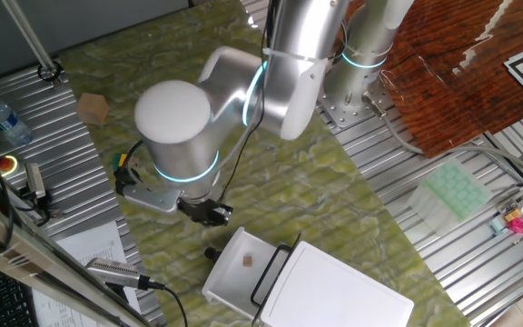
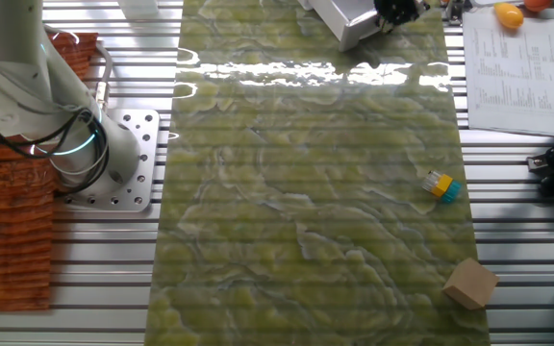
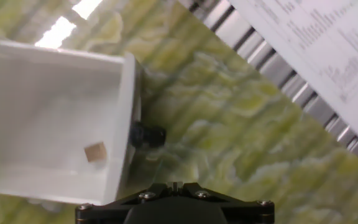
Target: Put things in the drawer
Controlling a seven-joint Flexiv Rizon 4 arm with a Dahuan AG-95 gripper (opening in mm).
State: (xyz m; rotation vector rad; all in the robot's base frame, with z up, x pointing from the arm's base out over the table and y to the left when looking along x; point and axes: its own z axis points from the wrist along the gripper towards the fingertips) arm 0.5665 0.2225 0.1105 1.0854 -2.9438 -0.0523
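A: Where is the tan cube (image 3: 94, 152)?
B: Already in the drawer (image 3: 17, 180), ahead of the tool (image 1: 209, 213).
A: And the black piece (image 3: 148, 135)?
B: It's the knob on the drawer's front, just ahead of the tool.
A: Is the tool spread?
B: No; its fingers are closed.
A: What next?
B: I think go down and pinch the black knob.

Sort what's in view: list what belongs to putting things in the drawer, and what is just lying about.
Job:
- open white tray drawer with black wire handle
- tiny tan cube inside the drawer
- small black knob on the drawer's front

Lying about:
- tan cardboard block
- yellow-and-blue toy piece
- clear plastic bottle
- printed paper sheet
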